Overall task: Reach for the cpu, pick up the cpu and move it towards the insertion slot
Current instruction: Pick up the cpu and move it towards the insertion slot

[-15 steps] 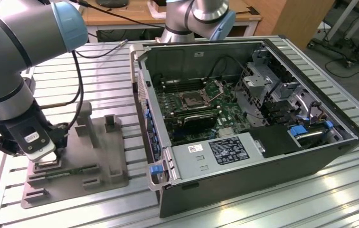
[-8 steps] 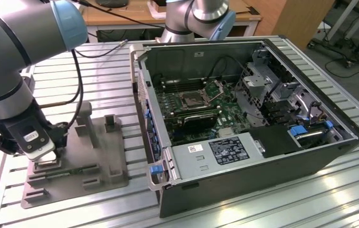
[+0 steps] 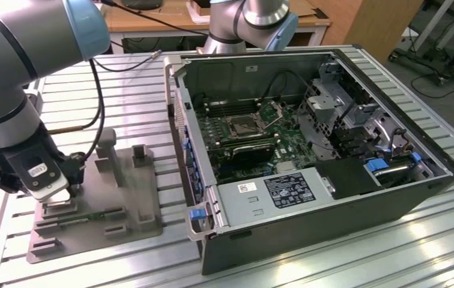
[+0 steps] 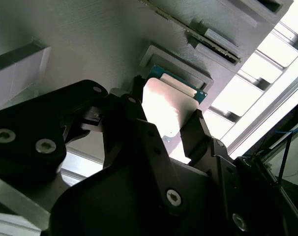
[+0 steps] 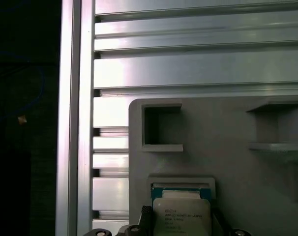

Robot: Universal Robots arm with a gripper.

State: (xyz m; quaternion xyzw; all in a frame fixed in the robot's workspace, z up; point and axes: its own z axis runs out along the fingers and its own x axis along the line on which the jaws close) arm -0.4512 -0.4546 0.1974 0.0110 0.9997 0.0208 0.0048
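Observation:
The cpu (image 5: 181, 214) is a flat silvery square with a green rim, lying at a shallow square recess of the grey fixture plate (image 5: 227, 123). In the second wrist view the cpu (image 4: 171, 101) spans the gap between my two black fingers (image 4: 200, 132), which press on its opposite edges. My gripper (image 3: 57, 201) is low over the plate (image 3: 90, 231) at the exterior view's left, shut on the cpu. The insertion slot (image 3: 241, 126), a square metal-framed socket, sits on the board inside the open computer case, well off to the exterior view's right.
The open computer case (image 3: 323, 198) lies on the slatted aluminium table (image 3: 355, 264). Upright grey blocks (image 3: 108, 153) and a memory strip (image 3: 90, 215) stand on the fixture plate close to my gripper. A second arm's base (image 3: 243, 27) stands behind the case.

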